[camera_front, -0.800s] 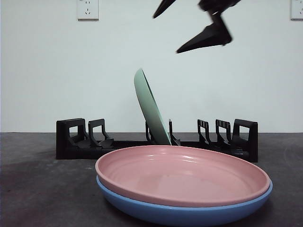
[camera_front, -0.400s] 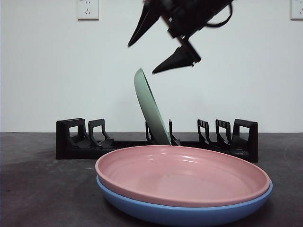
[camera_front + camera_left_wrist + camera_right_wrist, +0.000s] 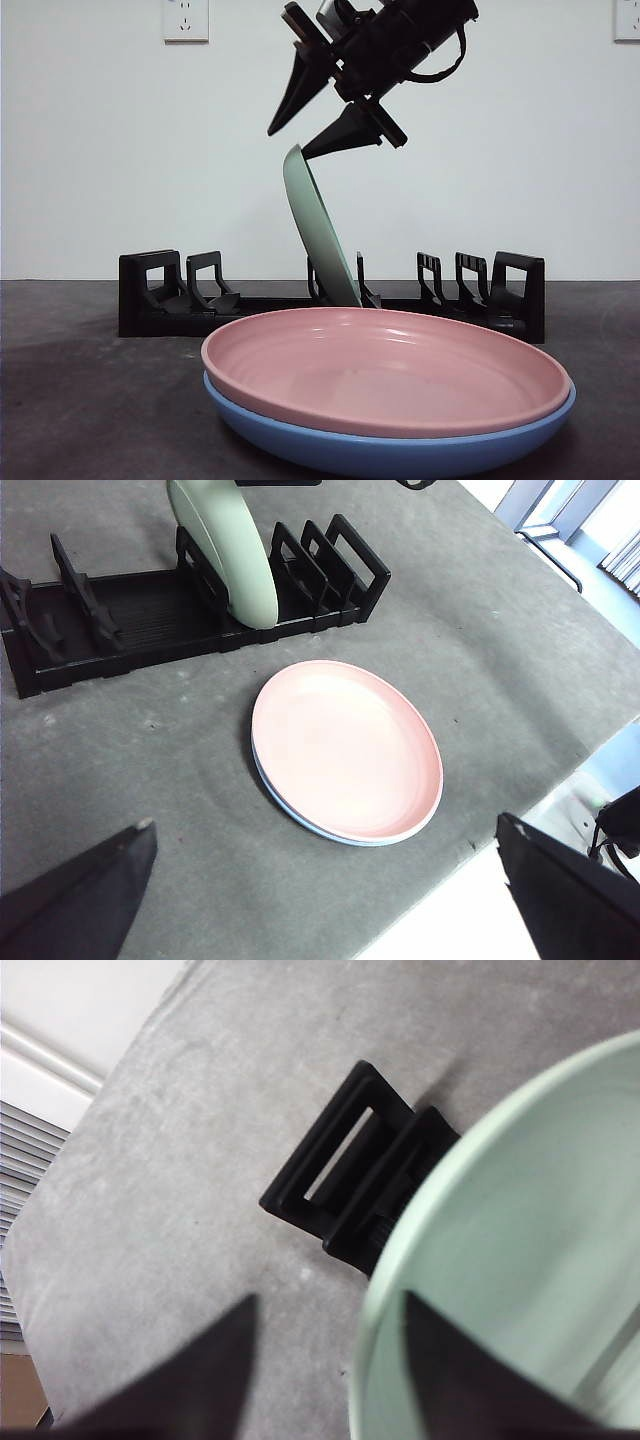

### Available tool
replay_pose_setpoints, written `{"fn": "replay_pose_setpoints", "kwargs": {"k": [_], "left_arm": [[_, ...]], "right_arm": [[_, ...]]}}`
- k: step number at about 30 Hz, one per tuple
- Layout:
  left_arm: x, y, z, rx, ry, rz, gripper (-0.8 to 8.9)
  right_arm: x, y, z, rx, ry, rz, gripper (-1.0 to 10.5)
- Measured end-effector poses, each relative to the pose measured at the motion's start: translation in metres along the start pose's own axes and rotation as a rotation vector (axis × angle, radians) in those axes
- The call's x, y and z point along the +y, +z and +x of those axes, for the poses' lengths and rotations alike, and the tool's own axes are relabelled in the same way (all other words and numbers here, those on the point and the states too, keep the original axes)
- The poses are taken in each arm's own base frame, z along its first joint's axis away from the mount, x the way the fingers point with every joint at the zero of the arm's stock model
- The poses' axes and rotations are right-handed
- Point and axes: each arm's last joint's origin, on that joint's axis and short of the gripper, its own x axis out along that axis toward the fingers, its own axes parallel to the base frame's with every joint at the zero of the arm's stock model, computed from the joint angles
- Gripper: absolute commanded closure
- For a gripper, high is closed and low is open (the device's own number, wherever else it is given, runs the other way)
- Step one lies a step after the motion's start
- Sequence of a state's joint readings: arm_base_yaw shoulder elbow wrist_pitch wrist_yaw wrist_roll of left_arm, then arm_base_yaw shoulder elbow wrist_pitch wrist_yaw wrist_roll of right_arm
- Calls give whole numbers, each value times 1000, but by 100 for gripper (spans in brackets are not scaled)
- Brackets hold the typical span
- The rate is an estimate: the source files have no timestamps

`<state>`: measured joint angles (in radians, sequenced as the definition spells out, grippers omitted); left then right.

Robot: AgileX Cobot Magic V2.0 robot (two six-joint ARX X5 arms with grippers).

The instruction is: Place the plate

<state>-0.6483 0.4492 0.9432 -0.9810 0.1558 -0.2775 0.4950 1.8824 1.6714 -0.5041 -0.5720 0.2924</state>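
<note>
A pale green plate [image 3: 318,230] stands on edge in the middle slot of the black rack [image 3: 160,295], leaning left. My right gripper [image 3: 288,145] is open just at its top rim, one jaw to each side, not gripping. In the right wrist view the green plate [image 3: 520,1240] has its rim running between the jaws of my right gripper [image 3: 328,1305]. A pink plate [image 3: 385,365] lies stacked in a blue plate [image 3: 400,455] in front of the rack. My left gripper [image 3: 324,823] hangs open high above the table.
The rack [image 3: 130,620] has free slots on both sides of the green plate [image 3: 225,550]. The pink plate [image 3: 345,745] and the blue one under it lie near the table's front edge. A rack end [image 3: 350,1170] shows beside the plate.
The right gripper has come down and to the left, from the top right of the front view to the green plate's top rim. The plates have not moved.
</note>
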Motion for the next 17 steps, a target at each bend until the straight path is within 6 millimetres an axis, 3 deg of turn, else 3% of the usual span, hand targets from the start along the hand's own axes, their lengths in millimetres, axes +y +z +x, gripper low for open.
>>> {"fn": "replay_pose_setpoints", "kwargs": {"k": [17], "left_arm": [[0,0,0,0,0,0,284]], "right_arm": [[-2,0,0,-23,-79,49,938]]}}
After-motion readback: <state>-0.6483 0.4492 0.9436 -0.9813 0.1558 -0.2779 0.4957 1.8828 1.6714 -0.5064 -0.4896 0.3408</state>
